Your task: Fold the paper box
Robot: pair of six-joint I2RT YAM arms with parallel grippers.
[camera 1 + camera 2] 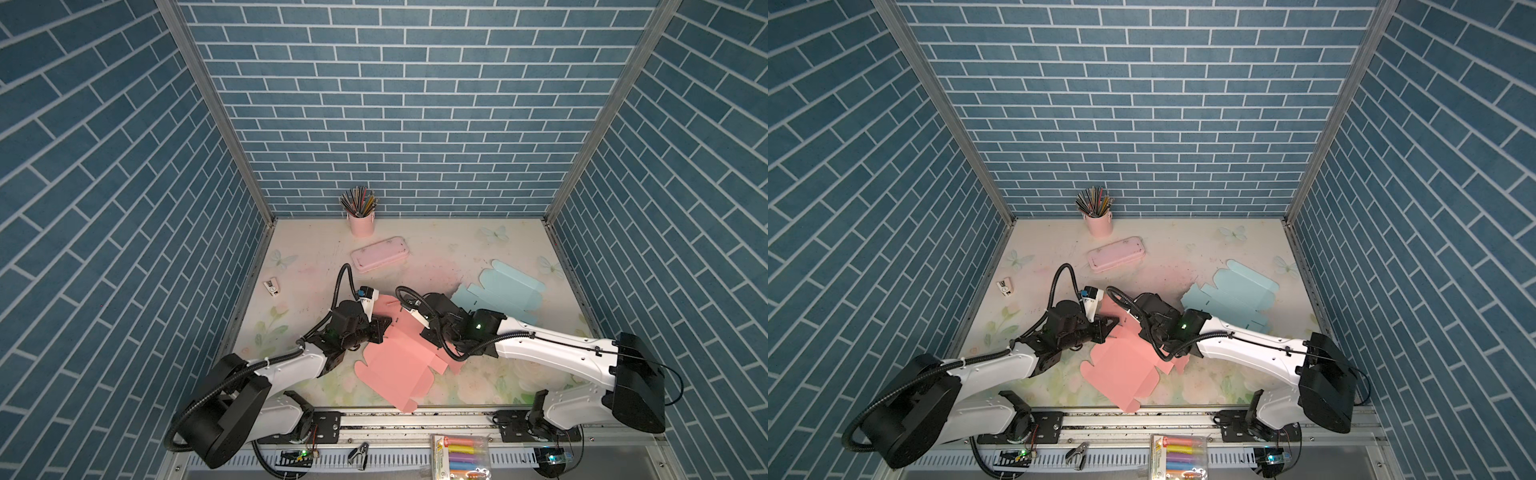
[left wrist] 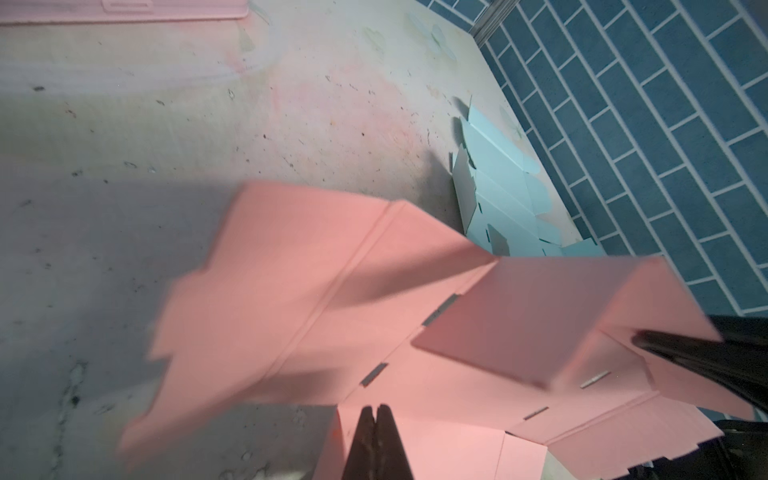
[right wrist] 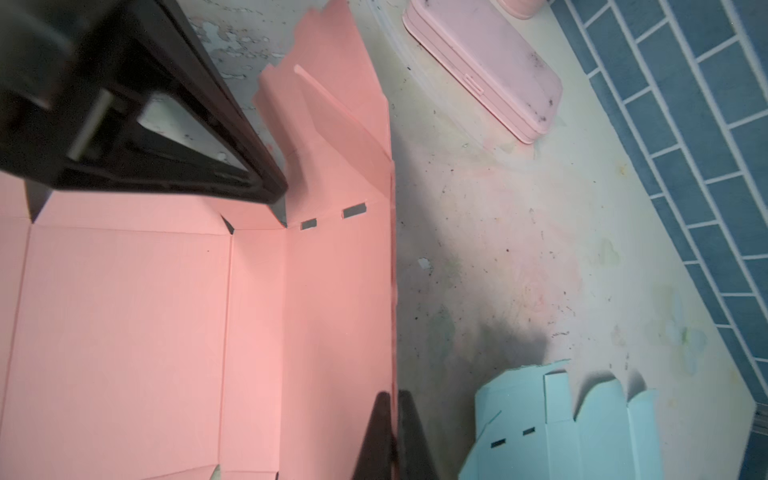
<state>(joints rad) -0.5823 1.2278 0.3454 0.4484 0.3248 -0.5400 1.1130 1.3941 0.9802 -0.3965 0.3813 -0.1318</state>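
The pink paper box [image 1: 399, 365] [image 1: 1121, 365] lies partly unfolded at the front middle of the table. Its far panels are raised. My left gripper [image 1: 381, 327] [image 1: 1106, 326] comes in from the left and is shut on a side flap of the box [image 2: 374, 291]; the closed tips [image 2: 376, 409] rest against pink paper. My right gripper [image 1: 429, 330] [image 3: 392, 395] comes in from the right and is shut on the free edge of a long upright panel [image 3: 340, 311], which runs between its fingers. The right wrist view also shows the left gripper [image 3: 272, 192] at the flap's fold.
A flat light-blue box blank [image 1: 498, 295] lies behind the right arm. A pink pencil case [image 1: 380, 253] and a pink cup of pencils [image 1: 360, 216] stand at the back. A small white sharpener [image 1: 272, 287] lies at the left. Markers [image 1: 461, 455] and a clip [image 1: 360, 453] sit on the front rail.
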